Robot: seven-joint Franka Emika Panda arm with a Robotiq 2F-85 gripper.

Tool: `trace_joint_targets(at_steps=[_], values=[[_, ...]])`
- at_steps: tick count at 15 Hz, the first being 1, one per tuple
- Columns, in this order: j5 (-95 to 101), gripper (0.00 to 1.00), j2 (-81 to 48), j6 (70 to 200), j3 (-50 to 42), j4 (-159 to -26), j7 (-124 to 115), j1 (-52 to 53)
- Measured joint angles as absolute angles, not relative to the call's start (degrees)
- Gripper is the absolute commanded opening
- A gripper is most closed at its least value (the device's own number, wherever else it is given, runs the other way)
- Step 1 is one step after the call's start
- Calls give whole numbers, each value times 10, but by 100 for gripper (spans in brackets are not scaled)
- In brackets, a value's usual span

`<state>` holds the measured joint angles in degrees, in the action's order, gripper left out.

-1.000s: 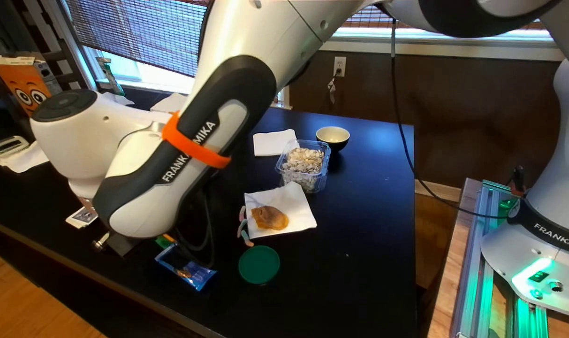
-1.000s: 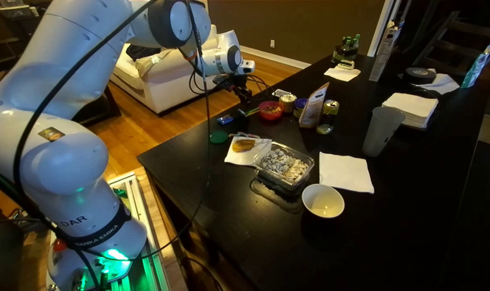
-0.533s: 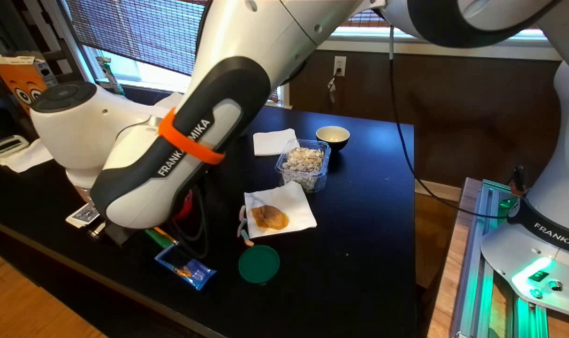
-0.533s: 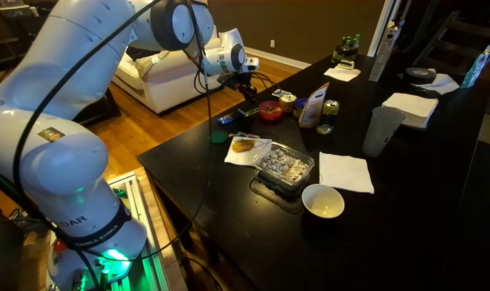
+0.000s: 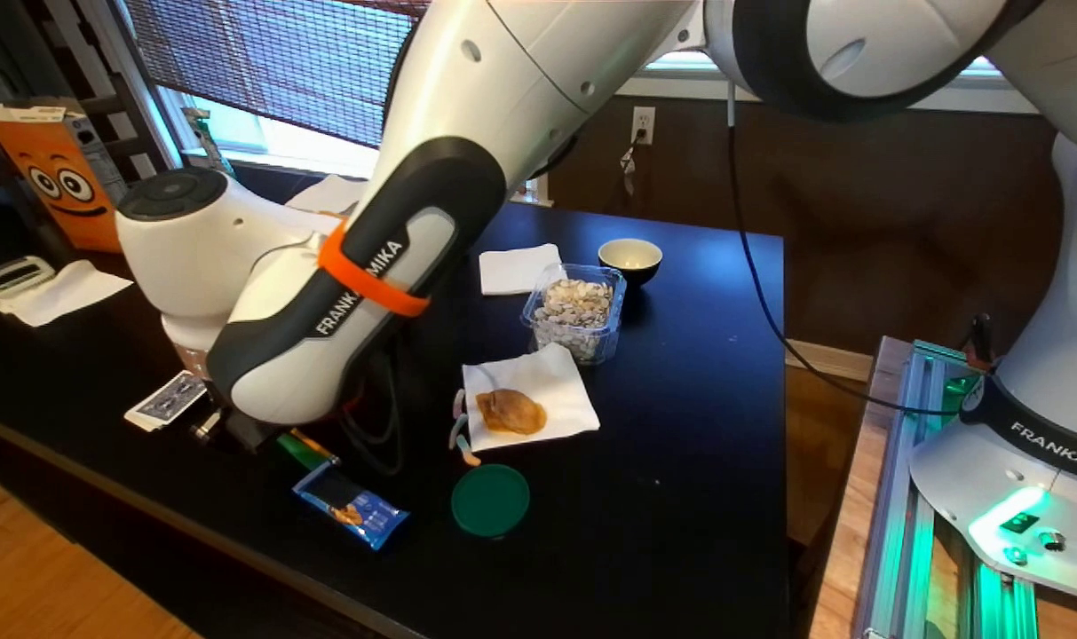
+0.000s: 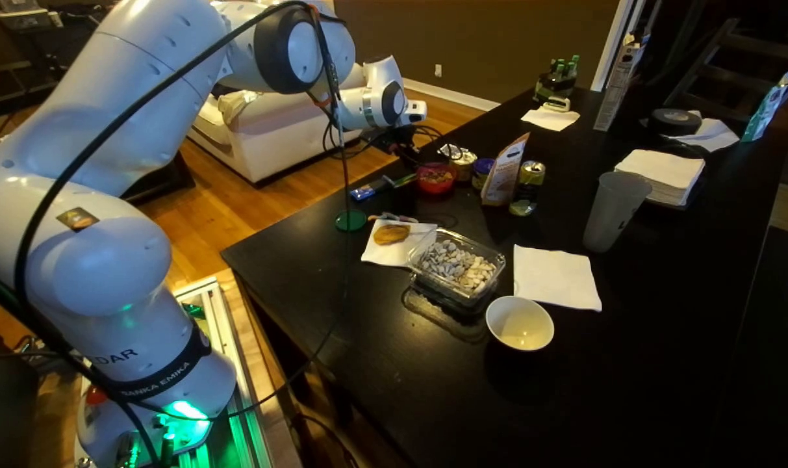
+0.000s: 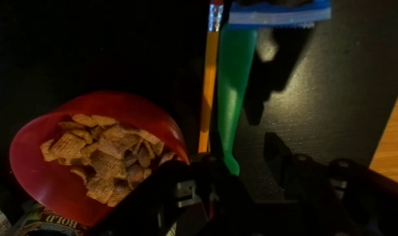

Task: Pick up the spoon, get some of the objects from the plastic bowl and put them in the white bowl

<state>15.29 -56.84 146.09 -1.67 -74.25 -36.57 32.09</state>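
A green utensil, likely the spoon (image 7: pixel 233 88), lies on the dark table beside a pencil; it also shows in both exterior views (image 5: pixel 303 451) (image 6: pixel 403 180). Its lower end is partly hidden by a finger in the wrist view. My gripper (image 7: pixel 243 147) is open and empty. One finger overlaps the utensil's lower end, the other is off to its right; contact cannot be told. In an exterior view the gripper (image 6: pixel 406 151) is above that table area. The clear plastic bowl (image 6: pixel 426 276) holds pale pieces (image 6: pixel 455 263). The white bowl (image 6: pixel 520 325) beside it has a dark outside (image 5: pixel 637 273).
A red bowl of cereal (image 7: pixel 110 101) stands left of the pencil (image 7: pixel 209 75). A blue wrapper (image 7: pixel 279 14) touches the utensil's handle. Cans, a pouch (image 6: pixel 503 172), a green lid (image 5: pixel 491 500) and napkins (image 6: pixel 556 276) are around. The table edge (image 7: pixel 382 131) is to the right.
The arm has shifted to the right in both exterior views in the last half second. More of the green utensil and the card deck shows. Table objects have not moved.
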Motion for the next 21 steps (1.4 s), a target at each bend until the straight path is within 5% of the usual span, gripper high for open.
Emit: trace_joint_targets(at_steps=[2, 6, 21], values=[[144, 15, -574, 1467, -15, -740, -354, 316], [130, 31, -580, 1470, -15, -733, -336, 314], [122, 28, -590, 1470, -15, -730, -320, 310]])
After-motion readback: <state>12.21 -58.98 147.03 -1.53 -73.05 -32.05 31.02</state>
